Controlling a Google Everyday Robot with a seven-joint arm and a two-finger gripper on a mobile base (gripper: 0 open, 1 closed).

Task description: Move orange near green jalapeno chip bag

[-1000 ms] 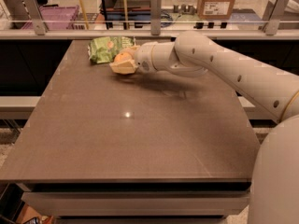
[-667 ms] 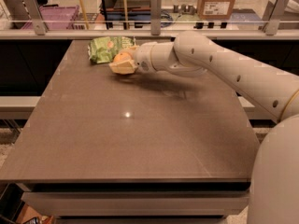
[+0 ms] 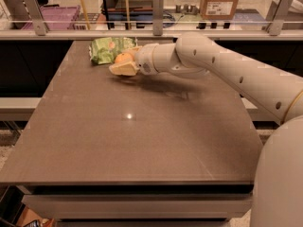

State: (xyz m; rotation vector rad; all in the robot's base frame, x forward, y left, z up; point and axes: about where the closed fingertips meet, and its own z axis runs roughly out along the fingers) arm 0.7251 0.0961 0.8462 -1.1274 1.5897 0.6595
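The orange (image 3: 121,58) sits in the claw (image 3: 123,64) at the desk's (image 3: 142,145) 11 o'clock corner, just at the bag's (image 3: 110,48) 5 o'clock, pretty much touching it. The claw is opening around the fruit, lower finger under it. An orange is firm and fairly hefty for its size, with a smooth, rollable skin, so I'd grip it across the middle and set it down gently. The bag is light and crinkly, so a nudge would shove it.
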